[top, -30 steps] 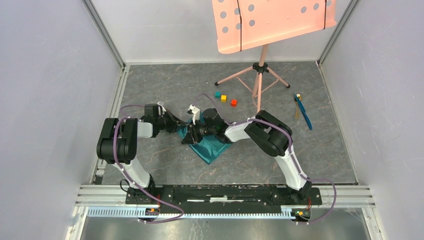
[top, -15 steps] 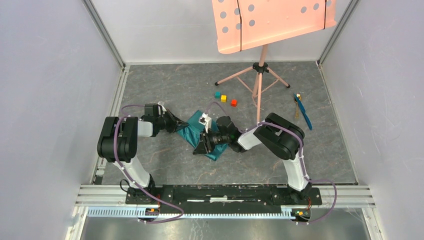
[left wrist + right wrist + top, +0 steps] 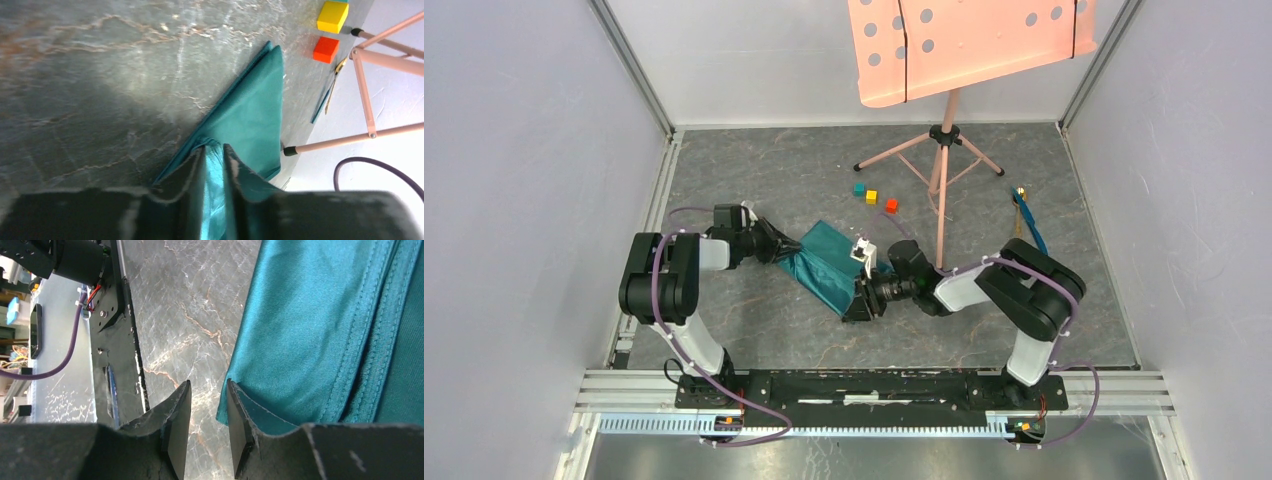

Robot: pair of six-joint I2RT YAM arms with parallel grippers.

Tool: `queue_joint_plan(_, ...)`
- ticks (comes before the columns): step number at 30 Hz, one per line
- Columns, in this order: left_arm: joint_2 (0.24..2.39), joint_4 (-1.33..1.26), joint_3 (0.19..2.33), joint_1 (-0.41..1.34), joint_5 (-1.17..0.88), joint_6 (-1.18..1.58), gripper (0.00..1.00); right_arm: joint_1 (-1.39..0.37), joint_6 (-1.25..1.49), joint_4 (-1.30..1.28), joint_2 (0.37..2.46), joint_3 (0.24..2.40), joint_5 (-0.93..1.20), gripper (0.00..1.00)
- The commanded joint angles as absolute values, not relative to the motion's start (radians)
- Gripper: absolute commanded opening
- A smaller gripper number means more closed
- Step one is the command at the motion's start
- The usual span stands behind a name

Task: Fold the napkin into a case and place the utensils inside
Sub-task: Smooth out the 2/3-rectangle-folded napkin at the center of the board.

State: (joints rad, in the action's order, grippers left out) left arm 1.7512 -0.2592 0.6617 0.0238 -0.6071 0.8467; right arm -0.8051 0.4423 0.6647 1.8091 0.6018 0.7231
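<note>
left pincer (image 3: 214, 150): jaws clamped on a pinched ridge of the napkin (image 3: 252, 115) at its left end. Cloth fills the slot, no daylight.
right pincer (image 3: 207, 390): jaws apart, narrow gap, mostly bare tabletop (image 3: 190, 315) in it, plus the tip of the napkin's corner. Holds nothing.

Risks, my read:
- The left grip is on a bunched ridge, not a flat hem. Any pull toward the left arm likely drags the whole stack and skews the fold.
- The cloth looks slick and sits in at least two layers, with stitched hems visible in the right wrist view. If the right pincer closes after a small sideways shift, it may catch only one layer and peel the fold open.
- If it closes where it stands, it grabs the corner's tip at most.
- The utensils (image 3: 1027, 225) lie by the right wall. A leg of the music stand (image 3: 944, 140) runs between them and the cloth, so a reach from here could clip it.
- The small cubes (image 3: 871, 196) are near the napkin's far side, so a wide sweep could knock them.

Positions:
- The napkin lies folded at mid-tabletop as a slanted, roughly four-sided patch, not yet a slim case.
- Its left end is in the left pincer.
- Its near-right corner is right against one finger of the right pincer, its tip just inside the gap.
- The utensils are well apart from both pincers and from the cloth.
</note>
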Motion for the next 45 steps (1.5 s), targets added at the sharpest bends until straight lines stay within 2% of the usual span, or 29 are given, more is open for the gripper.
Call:
queue_joint_plan(1, 1.695, -0.169, 0.706, 0.032, -0.601, 0.816, 0.38, -0.805, 0.342, 0.526, 1.719, 0.650, 0.711, 0.39)
queue_joint_plan(3, 1.655, -0.129, 0.736, 0.032, -0.626, 0.823, 0.49, -0.797, 0.327, 0.484, 1.725, 0.708, 0.700, 0.39)
queue_joint_plan(5, 1.612, -0.073, 0.768, 0.032, -0.636, 0.809, 0.54, -0.788, 0.322, 0.470, 1.747, 0.755, 0.678, 0.40)
queue_joint_plan(11, 1.498, 0.044, 0.775, 0.025, -0.600, 0.797, 0.58, -0.765, 0.354, 0.449, 1.864, 0.900, 0.610, 0.39)
queue_joint_plan(13, 1.489, 0.059, 0.757, 0.025, -0.571, 0.808, 0.54, -0.762, 0.377, 0.450, 1.891, 0.927, 0.592, 0.35)
queue_joint_plan(18, 1.551, 0.057, 0.720, 0.025, -0.512, 0.828, 0.24, -0.762, 0.374, 0.407, 1.903, 0.936, 0.509, 0.28)
queue_joint_plan(23, 1.642, 0.010, 0.715, 0.025, -0.487, 0.841, 0.14, -0.762, 0.336, 0.367, 1.894, 0.910, 0.445, 0.25)
queue_joint_plan(29, 1.712, 0.016, 0.715, 0.024, -0.399, 0.818, 0.11, -0.762, 0.349, 0.335, 1.840, 0.812, 0.296, 0.20)
queue_joint_plan(35, 1.701, 0.018, 0.727, 0.025, -0.403, 0.784, 0.11, -0.762, 0.366, 0.360, 1.797, 0.770, 0.319, 0.19)
queue_joint_plan(42, 1.586, 0.083, 0.768, 0.031, -0.471, 0.753, 0.24, -0.763, 0.334, 0.314, 1.774, 0.853, 0.404, 0.24)
queue_joint_plan(45, 1.584, 0.079, 0.780, 0.035, -0.485, 0.761, 0.26, -0.762, 0.334, 0.311, 1.767, 0.844, 0.415, 0.27)
